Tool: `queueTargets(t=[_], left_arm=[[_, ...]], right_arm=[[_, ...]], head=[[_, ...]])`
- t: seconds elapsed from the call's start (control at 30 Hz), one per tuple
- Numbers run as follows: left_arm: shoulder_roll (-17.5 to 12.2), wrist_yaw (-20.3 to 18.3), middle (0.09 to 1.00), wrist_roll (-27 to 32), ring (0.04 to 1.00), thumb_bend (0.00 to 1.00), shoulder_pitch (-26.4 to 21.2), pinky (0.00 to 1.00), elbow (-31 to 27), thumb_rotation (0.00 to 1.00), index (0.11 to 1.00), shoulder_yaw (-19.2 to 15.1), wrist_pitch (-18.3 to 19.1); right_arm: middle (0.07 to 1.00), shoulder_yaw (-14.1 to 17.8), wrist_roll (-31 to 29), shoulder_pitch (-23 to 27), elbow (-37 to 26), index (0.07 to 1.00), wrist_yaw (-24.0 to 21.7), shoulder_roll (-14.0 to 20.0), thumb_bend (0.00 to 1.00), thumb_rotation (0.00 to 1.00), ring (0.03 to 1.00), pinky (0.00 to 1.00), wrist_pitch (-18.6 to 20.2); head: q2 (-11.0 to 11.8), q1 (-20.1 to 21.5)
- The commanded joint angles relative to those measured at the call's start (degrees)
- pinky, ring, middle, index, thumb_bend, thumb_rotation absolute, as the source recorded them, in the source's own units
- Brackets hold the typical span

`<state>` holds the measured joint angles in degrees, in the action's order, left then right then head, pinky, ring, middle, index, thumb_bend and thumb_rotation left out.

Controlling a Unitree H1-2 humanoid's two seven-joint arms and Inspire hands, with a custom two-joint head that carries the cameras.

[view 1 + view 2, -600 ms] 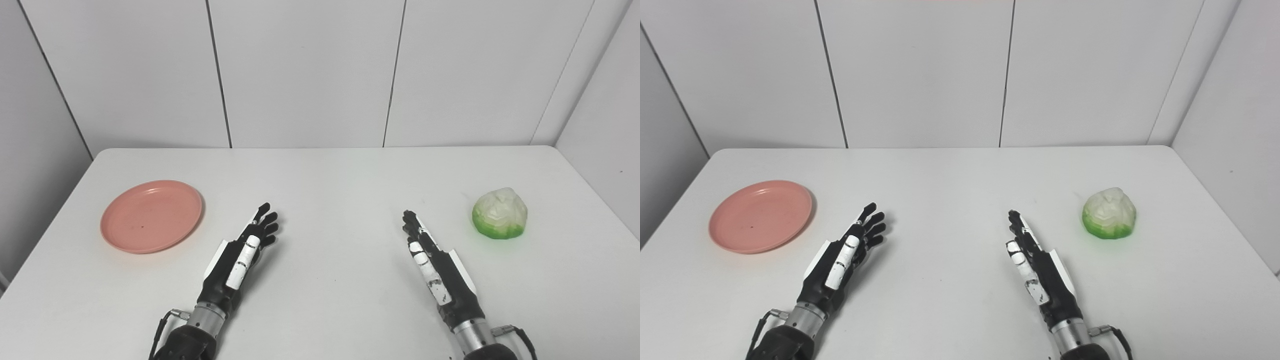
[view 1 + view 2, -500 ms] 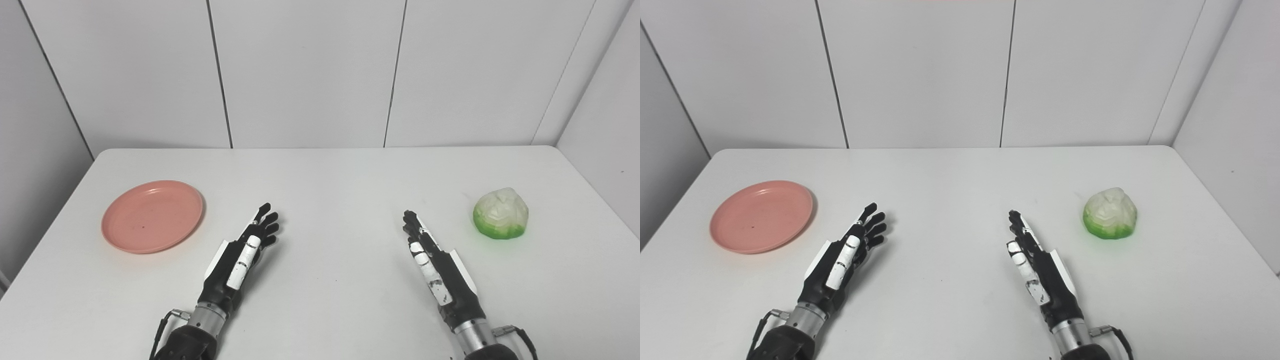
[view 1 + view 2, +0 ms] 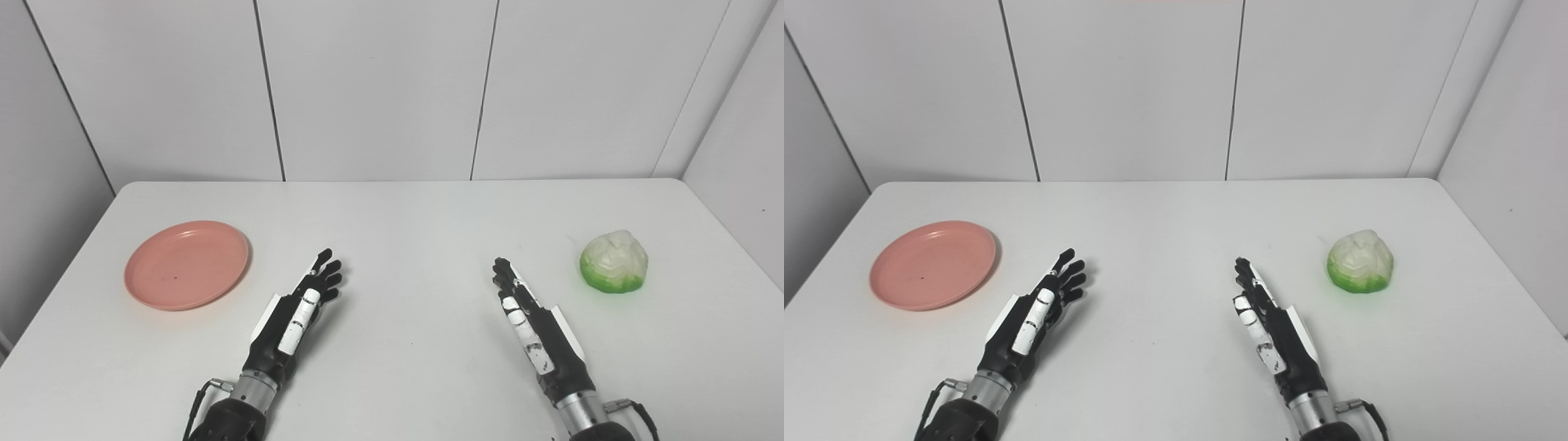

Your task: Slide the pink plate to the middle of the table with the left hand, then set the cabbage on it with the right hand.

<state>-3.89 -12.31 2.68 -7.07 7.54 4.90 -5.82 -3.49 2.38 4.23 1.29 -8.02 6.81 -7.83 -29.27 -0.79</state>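
A pink plate (image 3: 187, 264) lies flat near the left side of the white table (image 3: 404, 208). The cabbage (image 3: 614, 261), white on top and green at its base, sits near the right side. My left hand (image 3: 298, 309) rests low over the table, right of the plate and apart from it, fingers stretched out and holding nothing. My right hand (image 3: 531, 324) lies left of the cabbage, also apart from it, with fingers straight and empty.
Grey wall panels (image 3: 373, 86) stand behind the table's far edge. The table's left edge runs close beside the plate, and its right edge passes near the cabbage.
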Motion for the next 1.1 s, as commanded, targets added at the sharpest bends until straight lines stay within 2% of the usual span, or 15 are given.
queueTargets(t=[0.0, 0.67, 0.77, 0.87, 0.9, 0.93, 0.97, 1.07], left_arm=[[0.7, 0.5, 0.95, 0.1, 0.933, 0.55, 3.3, 0.91, 3.3, 1.0, 0.953, 0.3, -0.3], [0.6, 0.4, 0.95, 0.1, 0.933, 0.54, 2.5, 0.91, 4.3, 1.0, 0.951, 0.1, -1.0], [0.7, 0.5, 0.952, -0.4, 0.934, 0.54, 2.3, 0.91, 4.8, 1.0, 0.954, 0.3, -1.2], [1.1, 0.8, 0.953, -1.1, 0.935, 0.53, 1.9, 0.91, 5.9, 1.0, 0.952, 0.6, -1.5], [1.3, 0.9, 0.954, -1.3, 0.936, 0.53, 1.7, 0.92, 6.2, 1.0, 0.951, 0.7, -1.6], [1.6, 1.0, 0.955, -1.6, 0.937, 0.52, 1.4, 0.92, 6.8, 1.0, 0.952, 0.9, -1.9], [1.8, 1.1, 0.956, -1.8, 0.939, 0.52, 1.3, 0.92, 7.2, 1.0, 0.952, 1.0, -2.2], [2.8, 1.3, 0.962, -2.0, 0.945, 0.51, 0.6, 0.93, 8.5, 1.0, 0.958, 1.2, -2.3]], right_arm=[[0.965, 0.2, -0.1, -0.8, 3.0, 0.96, 0.3, 0.3, 0.29, 1.0, 0.966, 0.99, -2.3], [0.959, 0.2, 0.9, -0.4, 3.1, 0.954, 0.9, 0.0, 0.29, 1.0, 0.955, 0.96, -1.8], [0.96, 0.4, 0.5, -0.3, 3.5, 0.954, 0.7, 0.2, 0.3, 1.0, 0.958, 0.97, -1.9], [0.96, 0.6, 0.6, 0.0, 4.4, 0.954, 0.7, 0.8, 0.3, 1.0, 0.955, 0.96, -2.5], [0.959, 0.7, 0.7, 0.0, 4.6, 0.953, 0.8, 0.9, 0.3, 1.0, 0.953, 0.95, -2.6], [0.959, 0.8, 0.3, 0.2, 5.1, 0.953, 0.5, 1.2, 0.3, 1.0, 0.952, 0.95, -2.9], [0.961, 1.0, 0.0, 0.3, 5.5, 0.955, 0.3, 1.3, 0.3, 1.0, 0.955, 0.95, -3.1], [0.964, 1.4, -1.5, 0.7, 7.0, 0.958, -0.6, 2.1, 0.3, 1.0, 0.959, 0.97, -4.1]], head=[[-0.2, 0.0], [-0.7, 0.0], [-0.1, -1.5], [1.4, -5.5], [1.4, -5.5], [2.3, -7.8], [2.3, -7.8], [4.3, -12.0]])
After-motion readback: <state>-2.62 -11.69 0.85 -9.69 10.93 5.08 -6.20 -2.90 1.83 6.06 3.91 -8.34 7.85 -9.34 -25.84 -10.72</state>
